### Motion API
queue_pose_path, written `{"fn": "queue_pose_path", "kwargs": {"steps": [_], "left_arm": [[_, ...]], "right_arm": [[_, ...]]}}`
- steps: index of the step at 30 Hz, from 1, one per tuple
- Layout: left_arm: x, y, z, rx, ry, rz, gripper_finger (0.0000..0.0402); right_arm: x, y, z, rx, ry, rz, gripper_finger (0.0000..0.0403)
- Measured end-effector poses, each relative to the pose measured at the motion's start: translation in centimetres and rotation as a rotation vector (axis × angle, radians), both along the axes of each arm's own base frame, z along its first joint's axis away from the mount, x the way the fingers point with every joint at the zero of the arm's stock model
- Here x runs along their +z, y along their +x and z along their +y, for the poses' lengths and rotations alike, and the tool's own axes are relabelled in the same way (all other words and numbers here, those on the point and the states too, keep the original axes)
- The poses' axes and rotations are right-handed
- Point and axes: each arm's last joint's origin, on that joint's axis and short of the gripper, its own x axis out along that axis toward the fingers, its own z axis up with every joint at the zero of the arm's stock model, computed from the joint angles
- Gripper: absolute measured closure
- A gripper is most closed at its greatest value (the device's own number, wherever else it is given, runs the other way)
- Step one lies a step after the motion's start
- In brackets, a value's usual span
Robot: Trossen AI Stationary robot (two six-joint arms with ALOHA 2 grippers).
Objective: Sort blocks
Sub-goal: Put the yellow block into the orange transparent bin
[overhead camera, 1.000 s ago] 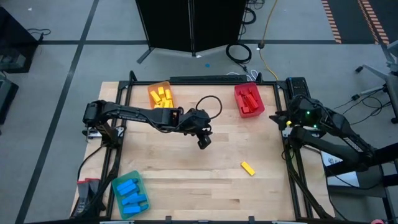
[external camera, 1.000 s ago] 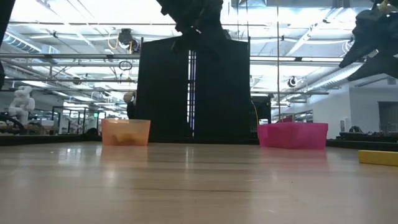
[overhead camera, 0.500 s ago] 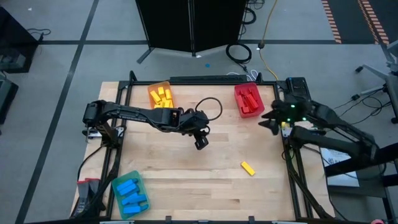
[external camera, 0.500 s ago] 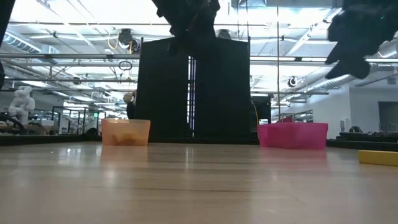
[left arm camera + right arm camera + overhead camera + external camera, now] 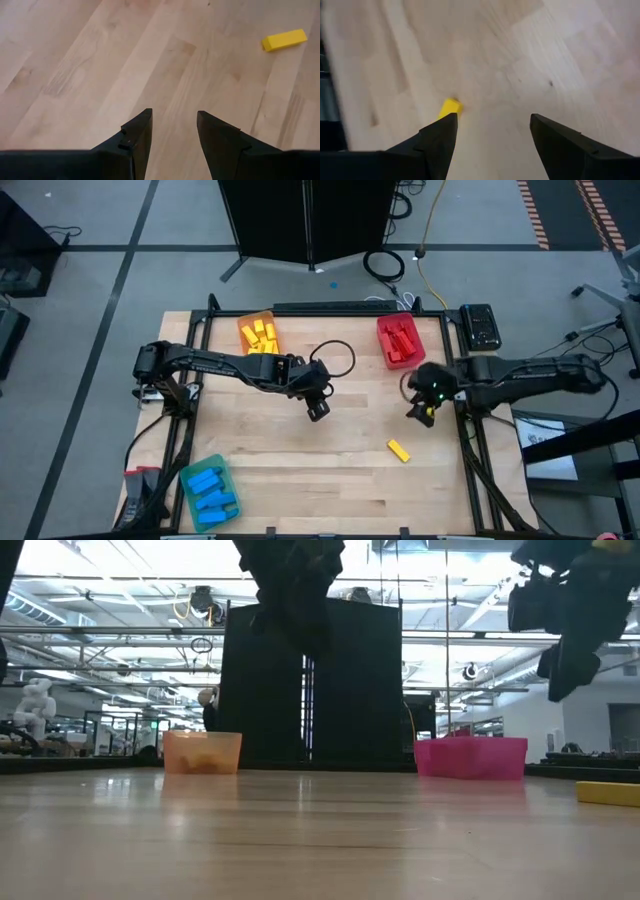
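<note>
One yellow block point(image 5: 399, 449) lies alone on the worktop point(image 5: 300, 470), toward its right side. The right claw point(image 5: 421, 412) hangs above and near it, fingers spread wide, empty. The left claw point(image 5: 317, 409) hovers over the middle, fingers parted narrowly, empty. Other blocks fill the orange tray point(image 5: 243, 321), red tray point(image 5: 384, 356) and green tray point(image 5: 189, 492).

Bare wooden table point(image 5: 300, 460) surrounds the lone yellow block point(image 5: 399, 449); trays stand well apart at the edges.
</note>
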Motion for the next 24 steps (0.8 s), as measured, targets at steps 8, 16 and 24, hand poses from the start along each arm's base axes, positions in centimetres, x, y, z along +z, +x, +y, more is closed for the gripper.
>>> {"fn": "queue_pose_path", "kwargs": {"steps": [8, 16, 24], "left_arm": [[0.0, 0.0, -0.1, -0.005, 0.001, 0.0, 0.024], [-0.1, -0.1, -0.1, -0.012, 0.006, 0.015, 0.024], [-0.4, -0.7, -0.2, -0.012, 0.013, 0.084, 0.024]], "right_arm": [[-1.8, 2.6, 3.0, 0.07, -0.024, 0.065, 0.0154], [-4.1, 4.3, 3.4, -0.025, -0.146, 0.163, 0.0154], [-6.2, 5.1, 3.3, -0.093, -0.099, 0.304, 0.0154]]}}
